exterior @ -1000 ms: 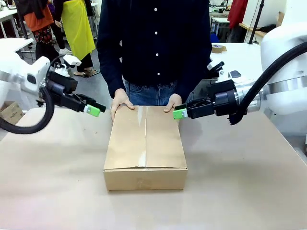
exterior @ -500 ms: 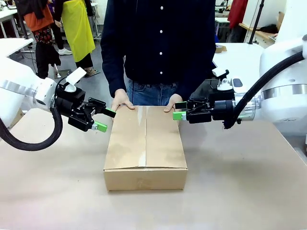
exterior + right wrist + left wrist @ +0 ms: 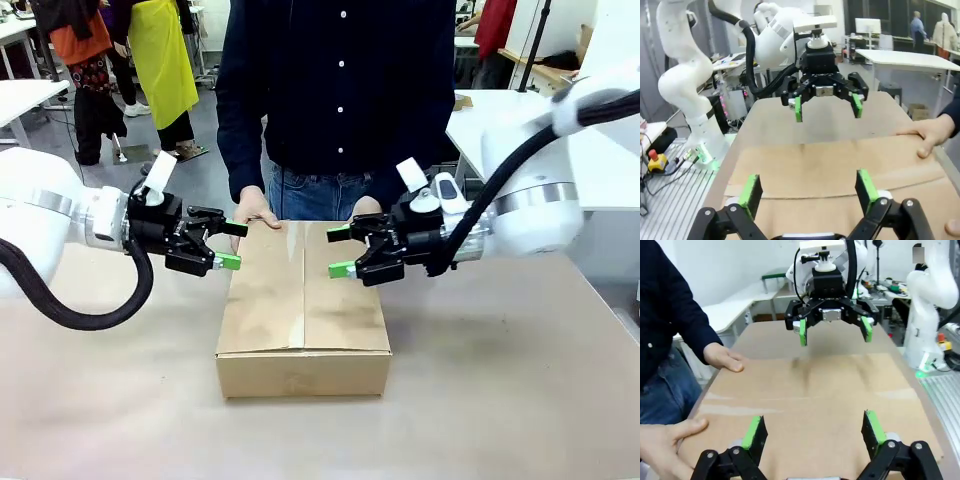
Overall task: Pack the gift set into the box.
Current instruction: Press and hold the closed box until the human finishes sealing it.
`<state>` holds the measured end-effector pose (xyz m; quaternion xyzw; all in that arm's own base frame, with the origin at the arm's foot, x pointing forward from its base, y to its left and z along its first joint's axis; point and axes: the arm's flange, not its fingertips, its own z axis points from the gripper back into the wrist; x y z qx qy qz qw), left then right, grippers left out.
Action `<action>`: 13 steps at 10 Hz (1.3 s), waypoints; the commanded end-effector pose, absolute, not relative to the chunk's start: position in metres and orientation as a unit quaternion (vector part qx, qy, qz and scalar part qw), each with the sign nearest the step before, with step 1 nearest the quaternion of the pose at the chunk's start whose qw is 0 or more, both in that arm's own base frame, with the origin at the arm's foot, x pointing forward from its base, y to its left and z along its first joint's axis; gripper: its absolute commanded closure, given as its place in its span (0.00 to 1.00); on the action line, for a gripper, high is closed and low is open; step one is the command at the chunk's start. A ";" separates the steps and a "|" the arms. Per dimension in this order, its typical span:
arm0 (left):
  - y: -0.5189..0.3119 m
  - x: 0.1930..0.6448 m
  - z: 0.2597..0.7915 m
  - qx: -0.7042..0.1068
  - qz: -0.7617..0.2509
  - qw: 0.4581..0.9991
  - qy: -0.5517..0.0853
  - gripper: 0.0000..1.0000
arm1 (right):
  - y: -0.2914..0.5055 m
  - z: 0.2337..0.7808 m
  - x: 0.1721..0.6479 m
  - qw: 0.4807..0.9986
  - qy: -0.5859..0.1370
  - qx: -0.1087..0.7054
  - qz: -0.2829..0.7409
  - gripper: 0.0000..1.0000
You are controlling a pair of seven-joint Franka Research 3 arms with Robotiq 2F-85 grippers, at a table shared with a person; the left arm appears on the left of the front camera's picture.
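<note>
Box (image 3: 303, 300), brown cardboard, closed

light: bright, even, overhead | shadows: soft | focus: sharp | wrist views: edges bowed

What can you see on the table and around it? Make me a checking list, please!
Surface: tan table, holds the box.
Job's things: box, flaps closed.
Clutter: nothing seen.
Claws: left claw open by the box's left edge; right claw open over its top.
Cables: black hose looping from each arm.
Surroundings: person at the far side, hands on the box's far edge; white tables behind.
</note>
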<state>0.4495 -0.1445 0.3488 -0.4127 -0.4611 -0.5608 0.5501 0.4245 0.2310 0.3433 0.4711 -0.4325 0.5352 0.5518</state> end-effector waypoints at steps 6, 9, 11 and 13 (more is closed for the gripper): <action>-0.192 0.435 0.317 -0.334 -0.596 0.578 -0.446 0.00 | 0.242 0.309 0.461 0.585 -0.353 0.436 0.585 0.00; -0.204 0.442 0.314 -0.315 -0.609 0.593 -0.423 0.00 | 0.226 0.303 0.455 0.623 -0.345 0.403 0.575 0.00; -0.207 0.445 0.310 -0.298 -0.624 0.610 -0.387 0.00 | 0.222 0.297 0.453 0.631 -0.343 0.396 0.572 0.00; -0.205 0.446 0.313 -0.282 -0.628 0.619 -0.378 0.00 | 0.221 0.292 0.453 0.631 -0.349 0.397 0.569 0.00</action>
